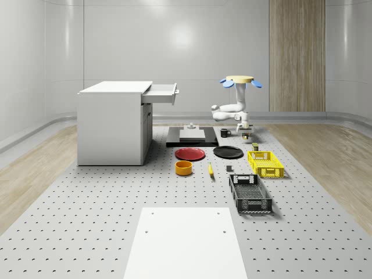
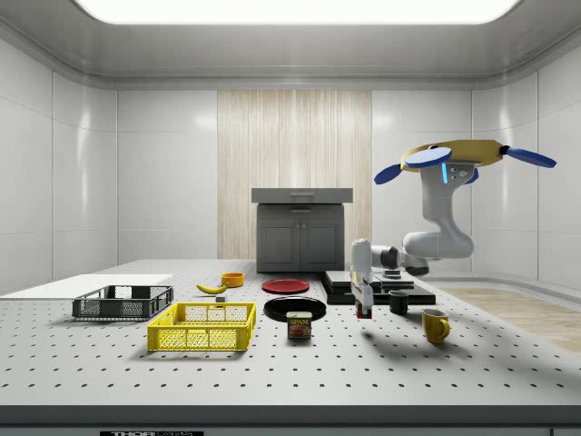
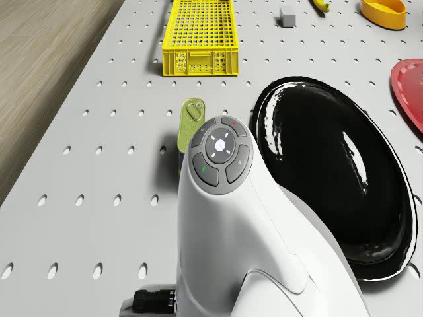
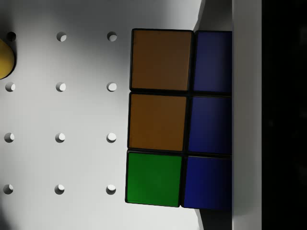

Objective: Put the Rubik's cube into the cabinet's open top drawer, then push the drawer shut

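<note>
Above the perforated table [image 2: 508,363], the drone [image 2: 458,156] is hovering; in the gripper [image 2: 364,309], the cube [image 4: 177,120] is held up off the table, near the black plate [image 3: 337,178].

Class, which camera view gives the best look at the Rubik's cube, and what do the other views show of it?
The wrist view: the Rubik's cube is held close up above the perforated table, with orange, green and blue squares plain. In the side view only a small reddish patch shows in the gripper. I cannot make it out in the whole-scene and drone views.
</note>
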